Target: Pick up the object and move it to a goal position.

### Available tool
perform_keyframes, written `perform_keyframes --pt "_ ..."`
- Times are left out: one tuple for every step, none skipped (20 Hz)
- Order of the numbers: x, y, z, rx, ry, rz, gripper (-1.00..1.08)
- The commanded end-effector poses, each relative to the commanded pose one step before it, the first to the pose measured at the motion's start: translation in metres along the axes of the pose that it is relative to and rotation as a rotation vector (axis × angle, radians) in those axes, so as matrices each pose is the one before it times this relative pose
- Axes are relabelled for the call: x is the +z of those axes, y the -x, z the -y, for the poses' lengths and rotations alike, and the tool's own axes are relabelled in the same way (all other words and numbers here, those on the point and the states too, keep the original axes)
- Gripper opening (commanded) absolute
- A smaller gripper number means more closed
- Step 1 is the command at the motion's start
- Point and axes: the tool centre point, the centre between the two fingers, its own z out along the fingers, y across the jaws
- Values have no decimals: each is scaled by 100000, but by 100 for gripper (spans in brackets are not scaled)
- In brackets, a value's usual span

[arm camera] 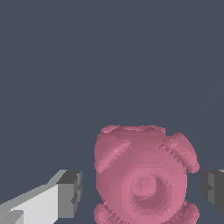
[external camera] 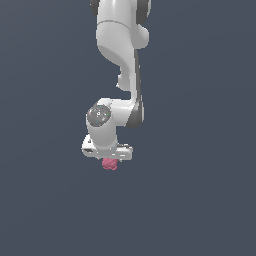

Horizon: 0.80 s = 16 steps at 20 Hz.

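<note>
Gripper (arm camera: pixel 141 192) fingers straddle the pink-red lumpy blob (arm camera: pixel 144 177), spread apart with a clear gap between each dark pad and the blob's sides in the wrist view, so nothing is clamped. One pad (arm camera: pixel 70 192) sits at the end of a white finger on one side of the blob, and the other pad (arm camera: pixel 213 189) shows only partly at the frame edge on the opposite side. In the exterior view the white Panda arm (external camera: pixel 117 55) hangs down with its gripper (external camera: pixel 111 156) directly over the blob (external camera: pixel 110 164), which peeks out just under the hand. Whether the blob rests on the flat dark grey ground (external camera: pixel 200 200) cannot be told, since that surface shows no edges or shadows. The step in hand looks like the end of the approach, just before the grasp: the next move calls for closing both fingers squarely on the blob's rounded, bumpy flanks, then lifting toward the goal, which is not marked in either view. No containers are visible.
</note>
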Motion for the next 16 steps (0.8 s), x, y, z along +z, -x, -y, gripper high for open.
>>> perform_keyframes --pt "1182 37 -20 44 -16 11 100" --pt "308 -7 2 0 0 0 100" --pt "228 -17 1 0 0 0 100" --pt "148 -27 -1 0 0 0 100" --pt "69 -38 -2 0 0 0 100" --pt "-1 -41 -3 0 0 0 100" --pt "-14 -17 -1 0 0 0 100" --pt "0 0 0 0 0 0 -100" --pt "0 0 0 0 0 0 -100" --pt "0 0 0 0 0 0 -100" --pt "0 0 0 0 0 0 -100" --pt "0 0 0 0 0 0 -100" --pt "0 0 0 0 0 0 -100" --pt "0 0 0 0 0 0 -100" --pt "0 0 0 0 0 0 -100" --pt "0 0 0 0 0 0 -100"
